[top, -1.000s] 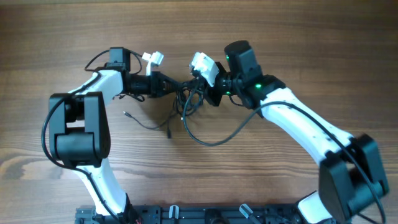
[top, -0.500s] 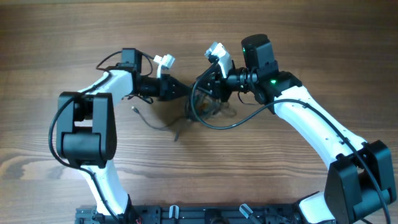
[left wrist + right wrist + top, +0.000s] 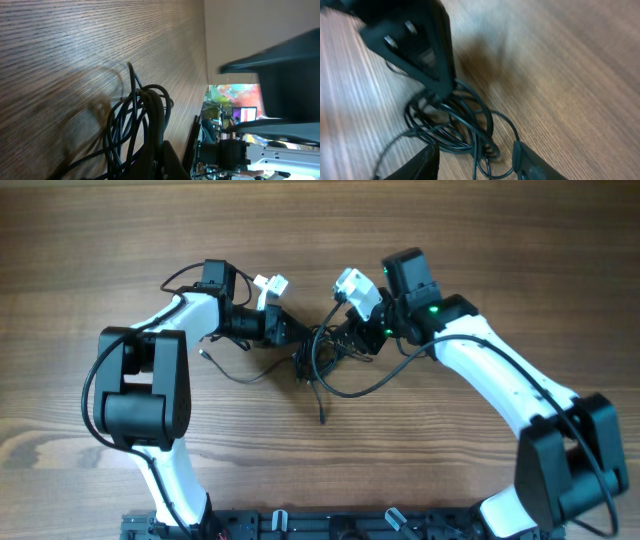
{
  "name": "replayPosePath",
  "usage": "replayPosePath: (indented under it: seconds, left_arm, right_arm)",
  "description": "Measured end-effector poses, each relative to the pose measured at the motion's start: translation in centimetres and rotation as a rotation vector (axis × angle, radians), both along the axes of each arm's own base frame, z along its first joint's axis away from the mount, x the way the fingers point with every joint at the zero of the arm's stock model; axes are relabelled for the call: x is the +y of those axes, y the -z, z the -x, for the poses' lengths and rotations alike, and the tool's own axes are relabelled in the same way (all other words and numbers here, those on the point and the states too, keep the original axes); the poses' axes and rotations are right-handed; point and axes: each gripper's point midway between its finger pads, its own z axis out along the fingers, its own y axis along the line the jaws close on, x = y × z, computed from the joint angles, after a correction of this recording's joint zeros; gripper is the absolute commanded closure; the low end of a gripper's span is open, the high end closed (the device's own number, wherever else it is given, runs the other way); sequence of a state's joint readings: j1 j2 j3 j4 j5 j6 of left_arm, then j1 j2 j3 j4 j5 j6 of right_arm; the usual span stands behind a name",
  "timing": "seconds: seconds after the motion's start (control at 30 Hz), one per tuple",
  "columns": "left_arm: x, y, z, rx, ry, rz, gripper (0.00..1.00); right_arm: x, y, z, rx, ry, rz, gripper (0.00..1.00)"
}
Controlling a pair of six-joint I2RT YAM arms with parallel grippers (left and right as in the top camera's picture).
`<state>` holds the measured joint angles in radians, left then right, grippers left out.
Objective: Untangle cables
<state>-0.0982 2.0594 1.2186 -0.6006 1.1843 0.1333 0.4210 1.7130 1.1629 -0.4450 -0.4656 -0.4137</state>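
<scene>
The cables are a knot of thin black cords held above the wooden table, between the two grippers. My left gripper is shut on the knot's left side; in the left wrist view its closed fingers pinch the cords. My right gripper stands open just right of the knot. In the right wrist view its fingers straddle the cords without gripping them, the gripper well above the table. One loose end trails toward the front. Another end lies to the left.
The right wrist camera's cable curves out and over the right arm. Both arm bases and a black rail line the table's front edge. The white wrist cameras sit above the grippers.
The right gripper has opened and let go of the cords. The knot, lifted half a second ago, still hangs above the table. Both grippers have shifted slightly right.
</scene>
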Motion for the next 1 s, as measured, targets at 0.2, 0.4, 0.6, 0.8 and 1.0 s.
replayPosePath:
  seconds: [0.2, 0.4, 0.6, 0.8, 1.0]
  left_arm:
    - [0.1, 0.2, 0.0, 0.000, -0.002, -0.014, 0.96]
    - [0.2, 0.4, 0.0, 0.000, -0.003, -0.025, 0.96]
    - [0.2, 0.4, 0.0, 0.000, -0.004, -0.024, 0.96]
    - [0.2, 0.2, -0.1, 0.001, -0.005, -0.012, 0.96]
    - [2.4, 0.1, -1.2, 0.005, -0.068, -0.004, 0.96]
  right_arm:
    - [3.3, 4.7, 0.5, -0.058, -0.161, 0.078, 0.48]
    - [4.0, 4.8, -0.2, -0.163, -0.185, 0.154, 0.64]
    - [3.5, 5.4, 0.5, -0.128, -0.193, 0.179, 0.64]
    - [3.6, 5.2, 0.1, -0.144, -0.184, 0.176, 0.84]
    - [3.3, 5.5, 0.6, -0.085, -0.131, 0.174, 0.96]
